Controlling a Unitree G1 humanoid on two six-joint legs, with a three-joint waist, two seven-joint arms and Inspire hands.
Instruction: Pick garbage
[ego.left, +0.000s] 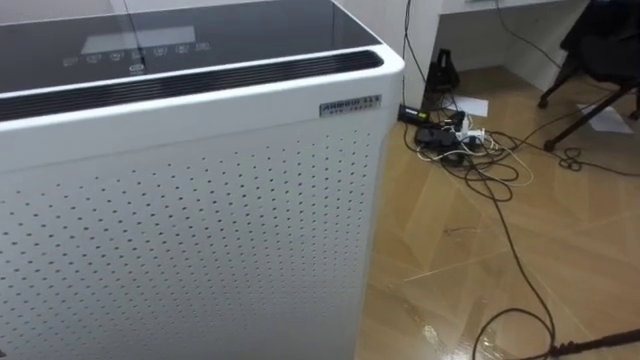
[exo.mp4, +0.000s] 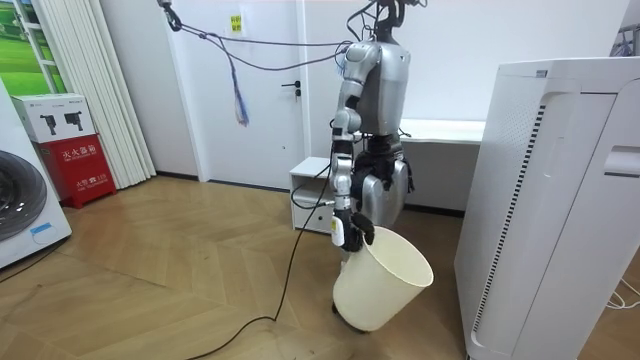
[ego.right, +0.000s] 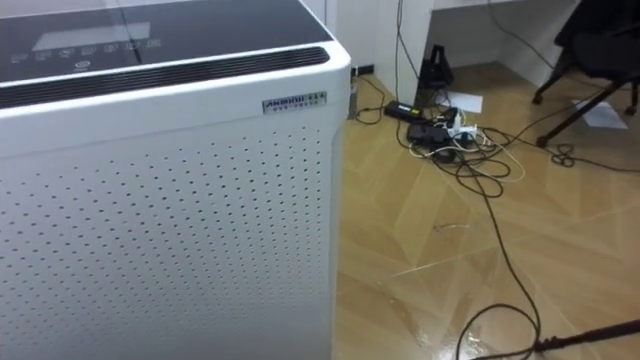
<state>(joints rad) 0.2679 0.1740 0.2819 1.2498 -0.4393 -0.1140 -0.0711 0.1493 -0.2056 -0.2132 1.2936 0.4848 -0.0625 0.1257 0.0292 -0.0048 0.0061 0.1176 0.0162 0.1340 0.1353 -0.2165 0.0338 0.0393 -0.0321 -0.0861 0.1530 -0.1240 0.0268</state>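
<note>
Glossy wood floor (exo.mp4: 150, 270); right hand (exo.mp4: 350, 232), fingers curled, grips rim of tilted, tapered cream bin (exo.mp4: 388, 285).

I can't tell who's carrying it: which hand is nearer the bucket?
Right. The right hand grips the bucket by its rim; the left hand hangs by the hip, above the bucket.

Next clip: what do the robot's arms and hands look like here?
The right arm is silver-grey, in rounded segments with darker joints. The right hand, at the rim of the cream bin, is black with a pale patch on its back. The left arm, half hidden by the body, looks the same silver. A dark cable trails from the robot across the floor.
</note>
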